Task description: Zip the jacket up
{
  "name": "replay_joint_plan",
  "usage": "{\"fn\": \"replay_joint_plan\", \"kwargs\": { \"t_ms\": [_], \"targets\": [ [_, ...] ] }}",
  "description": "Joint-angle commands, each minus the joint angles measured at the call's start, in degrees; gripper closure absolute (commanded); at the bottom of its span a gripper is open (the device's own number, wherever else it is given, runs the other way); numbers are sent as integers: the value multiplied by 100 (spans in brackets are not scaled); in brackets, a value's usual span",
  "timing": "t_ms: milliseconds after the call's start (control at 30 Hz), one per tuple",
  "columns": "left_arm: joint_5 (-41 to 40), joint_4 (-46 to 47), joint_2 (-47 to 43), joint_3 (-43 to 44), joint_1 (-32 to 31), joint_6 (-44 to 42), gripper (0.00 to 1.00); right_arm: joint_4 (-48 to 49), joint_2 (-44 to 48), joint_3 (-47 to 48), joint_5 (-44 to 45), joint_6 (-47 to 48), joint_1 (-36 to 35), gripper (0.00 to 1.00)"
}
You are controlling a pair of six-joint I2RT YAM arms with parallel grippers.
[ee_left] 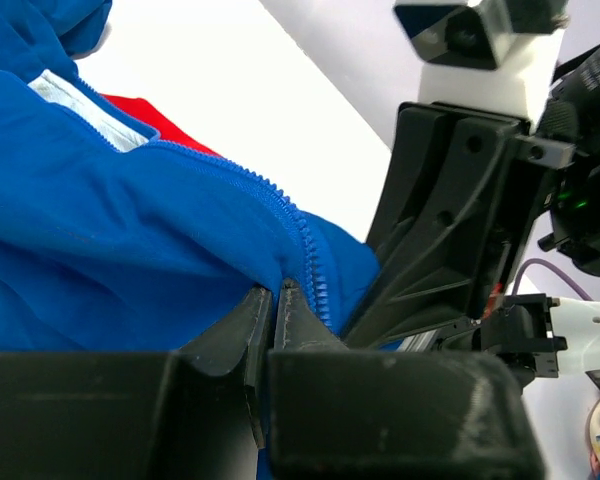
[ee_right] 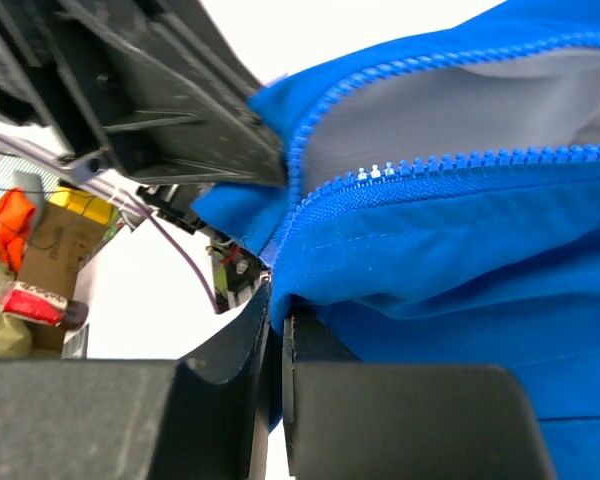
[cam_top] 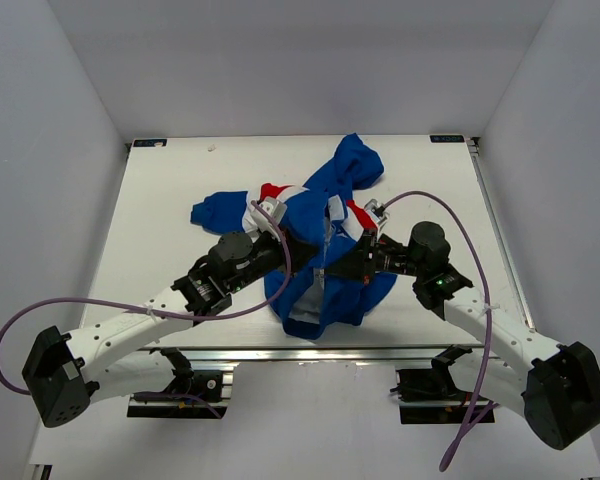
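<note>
From above, the white table point(cam_top: 150, 210) showed flat, bare surface along its left side, between the left wall and the jacket point(cam_top: 310, 215). The jacket lay crumpled in the middle of the table, a little toward the near edge. It was a soft heap of royal-blue cloth with red and white bands, one sleeve point(cam_top: 215, 210) trailing left and the hood point(cam_top: 358, 162) bunched toward the far edge. My left gripper point(cam_top: 302, 245) reached in from the near left onto the jacket's front. In my left wrist view, the left gripper point(ee_left: 273, 305) had its two black, tapered fingers pressed almost together, pinching a fold of blue fabric. Just beside them a row of zipper teeth point(ee_left: 280, 200), small, blocky and blue, curved down to the fingertips. My right gripper point(cam_top: 348, 265) came in from the near right, close beside the left one at the front opening. In my right wrist view, the right gripper point(ee_right: 277, 320) was clenched as well, with a thin edge of blue cloth caught between its dark, matte fingers. Above them two rows of teeth spread apart in a V, showing smooth, pale grey lining point(ee_right: 460, 110). Past my right arm, bare white table ran on to the right edge.
</note>
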State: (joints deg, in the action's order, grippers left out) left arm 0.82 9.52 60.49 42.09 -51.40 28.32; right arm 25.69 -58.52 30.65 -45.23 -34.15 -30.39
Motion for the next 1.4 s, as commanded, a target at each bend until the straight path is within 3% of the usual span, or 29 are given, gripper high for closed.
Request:
{"fn": "replay_joint_plan", "kwargs": {
  "t_ms": [0, 667, 1367],
  "targets": [
    [138, 226, -134, -51, -37, -72, 100, 647, 34, 187, -363, -214, 60, 100],
    [313, 683, -371, -288, -37, -283, 100, 1184, -186, 107, -759, -1049, 262, 100],
    [841, 894, -468, -482, -37, -397, 100, 1465, -256, 142, -820, -1287, 385, 100]
  ]
}}
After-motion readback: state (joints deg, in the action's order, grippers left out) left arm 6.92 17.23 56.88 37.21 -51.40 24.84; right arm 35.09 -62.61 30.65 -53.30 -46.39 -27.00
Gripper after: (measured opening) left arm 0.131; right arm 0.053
